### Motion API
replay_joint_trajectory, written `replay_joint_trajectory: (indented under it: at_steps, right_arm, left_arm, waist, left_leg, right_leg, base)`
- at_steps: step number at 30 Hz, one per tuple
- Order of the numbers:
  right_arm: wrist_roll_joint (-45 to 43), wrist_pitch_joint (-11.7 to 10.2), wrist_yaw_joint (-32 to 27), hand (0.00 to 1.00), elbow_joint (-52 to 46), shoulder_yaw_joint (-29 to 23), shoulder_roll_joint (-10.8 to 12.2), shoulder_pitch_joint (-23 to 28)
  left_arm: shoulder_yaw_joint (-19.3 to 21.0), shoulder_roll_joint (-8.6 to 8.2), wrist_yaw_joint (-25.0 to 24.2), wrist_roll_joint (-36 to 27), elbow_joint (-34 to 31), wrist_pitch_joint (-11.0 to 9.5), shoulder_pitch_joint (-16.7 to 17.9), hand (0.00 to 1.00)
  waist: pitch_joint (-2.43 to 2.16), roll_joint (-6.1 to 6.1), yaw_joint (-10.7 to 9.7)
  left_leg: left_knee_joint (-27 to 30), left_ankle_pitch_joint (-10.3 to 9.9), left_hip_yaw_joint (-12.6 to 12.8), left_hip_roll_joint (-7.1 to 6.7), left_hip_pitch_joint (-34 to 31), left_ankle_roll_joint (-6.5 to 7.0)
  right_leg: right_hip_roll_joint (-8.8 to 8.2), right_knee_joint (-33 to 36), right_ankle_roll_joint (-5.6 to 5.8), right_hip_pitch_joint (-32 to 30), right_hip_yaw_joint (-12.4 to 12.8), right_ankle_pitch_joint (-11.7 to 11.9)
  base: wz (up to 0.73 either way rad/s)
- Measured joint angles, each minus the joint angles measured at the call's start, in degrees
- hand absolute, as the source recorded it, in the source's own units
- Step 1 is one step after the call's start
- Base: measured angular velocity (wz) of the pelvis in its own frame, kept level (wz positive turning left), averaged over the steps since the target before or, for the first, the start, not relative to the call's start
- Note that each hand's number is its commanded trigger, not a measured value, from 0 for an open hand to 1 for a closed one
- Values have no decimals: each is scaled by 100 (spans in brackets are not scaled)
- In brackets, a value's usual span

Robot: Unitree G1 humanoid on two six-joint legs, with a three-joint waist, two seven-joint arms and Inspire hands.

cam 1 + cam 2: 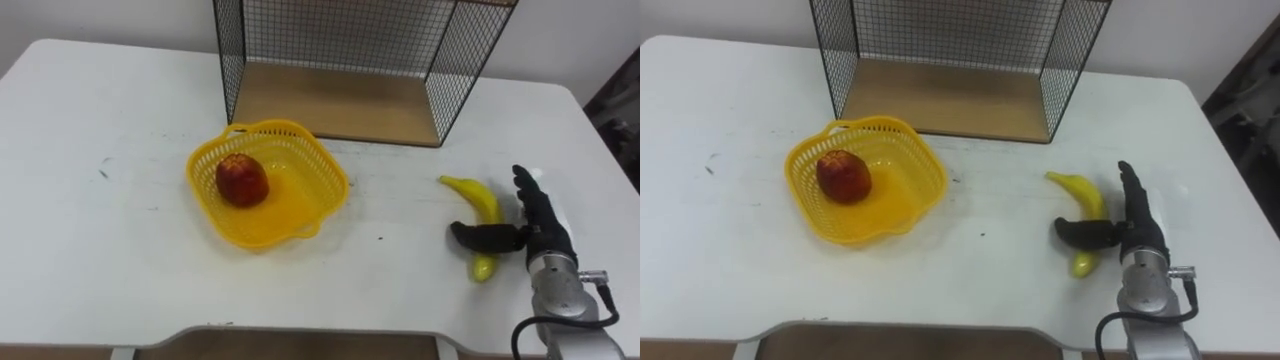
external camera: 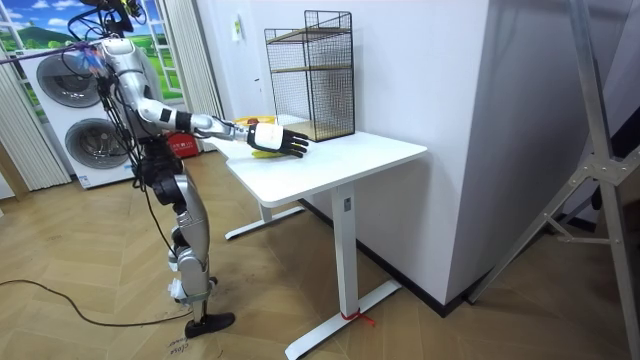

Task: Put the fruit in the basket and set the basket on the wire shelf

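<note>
I stand on the wooden floor (image 2: 110,300) at the long side of the white table (image 2: 380,155), on the room view's left. My right arm reaches out over the table top. My right hand (image 2: 288,143) is black, and its fingers are stretched out flat. A yellow fruit (image 2: 262,153) lies just under it. The wire shelf (image 2: 312,75) stands on the table beyond my hand. Washing machines (image 2: 65,85) are behind me.

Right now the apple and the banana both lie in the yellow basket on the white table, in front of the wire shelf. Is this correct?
Not fully. Only the apple is in the yellow basket. The banana lies on the white table, to the basket's right, under the right hand's thumb. The rest is correct; the left eye view shows it.
</note>
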Motion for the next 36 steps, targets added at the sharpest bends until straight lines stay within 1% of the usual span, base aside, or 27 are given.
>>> replay_joint_trajectory:
  at_steps: [6,8,10,11,12,13,14,15,16,20,26,28,29,36]
  right_arm:
    - [-89,-40,260,0,316,-128,-2,-172]
    - [-98,-77,330,0,404,-181,-2,-183]
    - [-104,-76,390,0,470,-199,-4,-215]
    - [-127,-76,405,2,504,-206,-4,-239]
    - [-146,-77,433,54,574,-206,-4,-288]
    - [-152,-77,443,100,611,-209,-5,-310]
    - [-186,-75,449,100,681,-210,-7,-343]
    - [-226,-70,447,100,737,-232,-18,-351]
    - [-276,-70,445,100,766,-261,-21,-366]
    - [-783,-66,444,100,1043,-436,-185,-534]
    - [-1556,74,423,100,1102,-542,-204,-627]
    - [-1577,138,445,100,1097,-564,-182,-623]
    - [-1555,138,448,100,1096,-581,-165,-621]
    - [-1541,150,438,100,1082,-615,-123,-603]
  left_arm:
    - [-1,0,-1,-5,4,46,50,0]
    - [-1,0,-4,0,-1,89,55,0]
    - [0,-1,-5,4,-4,127,68,0]
    - [0,-1,-7,3,-4,150,70,0]
    - [25,-1,-8,6,-5,166,78,0]
    - [60,-3,-8,7,-5,178,78,0]
    - [70,7,-8,4,-5,206,78,0]
    - [75,10,-8,5,-6,230,78,0]
    - [87,8,-8,6,-8,241,78,0]
    - [104,27,-124,20,-13,301,80,0]
    - [109,27,-203,92,-71,358,59,0]
    - [108,28,-217,131,-71,359,57,0]
    - [105,29,-218,151,-72,359,48,0]
    - [103,65,-228,216,-59,357,6,0]
  waist:
    - [-2,4,-32]
    - [-4,8,-79]
    - [-11,18,-84]
    - [-16,26,-86]
    - [-23,34,-97]
    - [-25,34,-103]
    - [-26,36,-118]
    - [-49,37,-110]
    - [-53,37,-106]
    - [-59,47,-98]
    - [-57,30,-78]
    - [-59,16,-77]
    - [-63,9,-78]
    - [-55,-17,-85]
  left_leg:
    - [14,-1,-49,0,-7,0]
    - [21,-1,-90,0,9,-2]
    - [30,-4,-104,0,30,-6]
    - [49,-4,-110,0,29,-6]
    - [66,-4,-113,0,31,-6]
    - [68,-4,-118,0,35,-7]
    - [79,-7,-139,0,55,-9]
    - [93,-12,-153,0,61,-10]
    - [98,-12,-154,0,63,-11]
    - [133,-12,-181,1,64,-12]
    - [138,-16,-203,6,63,-19]
    - [129,-16,-200,6,62,-19]
    - [123,-16,-179,7,63,-19]
    - [111,-16,-132,8,74,-18]
  right_leg:
    - [-4,1,-11,36,-47,9]
    - [-7,-4,-11,80,-86,9]
    - [-5,-4,-11,108,-94,9]
    - [-5,-3,-12,115,-97,9]
    - [-5,-3,-14,125,-101,11]
    - [-5,-4,-16,135,-106,12]
    - [-6,-8,-17,178,-128,12]
    - [-6,-8,-17,199,-142,12]
    - [-6,-8,-17,205,-142,12]
    - [-6,-5,-21,233,-156,15]
    - [-2,-8,-22,238,-159,15]
    - [0,-9,-21,228,-153,15]
    - [2,-8,-21,219,-137,15]
    - [3,-6,-22,209,-92,15]
  base:
    - [3]
    - [11]
    - [3]
    - [0]
    - [0]
    - [5]
    - [8]
    - [8]
    - [4]
    - [2]
    - [1]
    - [-2]
    - [-6]
    - [-2]
